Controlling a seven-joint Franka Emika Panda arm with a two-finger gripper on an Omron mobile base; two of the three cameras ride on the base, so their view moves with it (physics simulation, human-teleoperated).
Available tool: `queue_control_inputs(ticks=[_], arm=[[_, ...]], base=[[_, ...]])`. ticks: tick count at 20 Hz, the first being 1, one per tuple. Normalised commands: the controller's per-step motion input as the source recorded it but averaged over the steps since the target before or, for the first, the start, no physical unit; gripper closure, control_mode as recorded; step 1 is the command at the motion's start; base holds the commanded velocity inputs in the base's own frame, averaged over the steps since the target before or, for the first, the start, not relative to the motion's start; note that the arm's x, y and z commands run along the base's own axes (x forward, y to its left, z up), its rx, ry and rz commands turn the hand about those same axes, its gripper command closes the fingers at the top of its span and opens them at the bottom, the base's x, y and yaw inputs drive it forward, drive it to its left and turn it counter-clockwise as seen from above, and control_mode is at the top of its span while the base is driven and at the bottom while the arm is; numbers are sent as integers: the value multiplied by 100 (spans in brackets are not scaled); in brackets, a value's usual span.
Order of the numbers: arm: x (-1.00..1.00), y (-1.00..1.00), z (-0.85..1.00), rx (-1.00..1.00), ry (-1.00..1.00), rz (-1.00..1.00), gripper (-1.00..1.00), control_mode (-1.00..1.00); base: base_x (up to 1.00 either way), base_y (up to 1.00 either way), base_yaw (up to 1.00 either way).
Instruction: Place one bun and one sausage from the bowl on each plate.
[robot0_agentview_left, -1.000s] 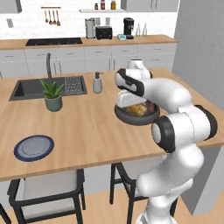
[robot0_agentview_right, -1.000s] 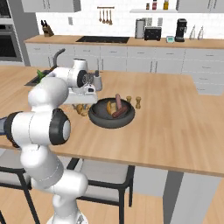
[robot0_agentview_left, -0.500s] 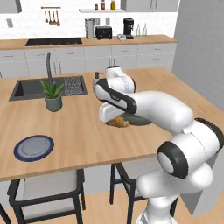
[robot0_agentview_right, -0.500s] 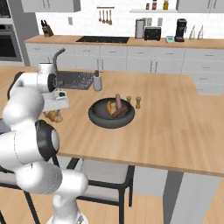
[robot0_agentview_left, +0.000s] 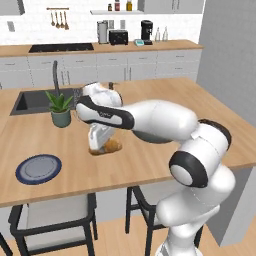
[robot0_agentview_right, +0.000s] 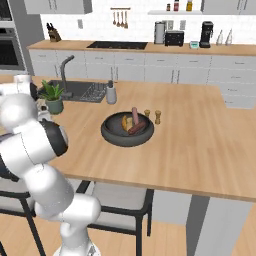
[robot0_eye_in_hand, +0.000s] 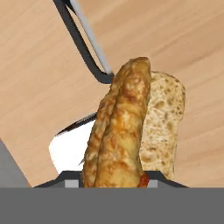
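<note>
The gripper (robot0_agentview_left: 101, 148) pinches the bun (robot0_eye_in_hand: 127, 131) between its closed-in fingers, long axis running straight out from the fingertips, above the counter (robot0_agentview_left: 150, 165), with the blue plate (robot0_agentview_left: 38, 168) lying off to one side, near but apart.

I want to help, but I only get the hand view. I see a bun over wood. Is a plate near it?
Observer: Yes. The left base view shows a blue plate on the counter, apart from the bun, to its left.
Operator: Is anything on it?
Observer: No, it looks bare.
Operator: Where's the bowl?
Observer: The right base view shows the dark bowl further along the counter, with a sausage inside.
</note>
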Motion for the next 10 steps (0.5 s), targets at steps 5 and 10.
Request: queue_control_inputs(ticks=[5, 10], arm=[[-23, 100, -23, 0, 0, -29, 100, -100], [-3, 96, -19, 2, -4, -46, 100, -100]], base=[[0, 0, 0], [0, 0, 0]])
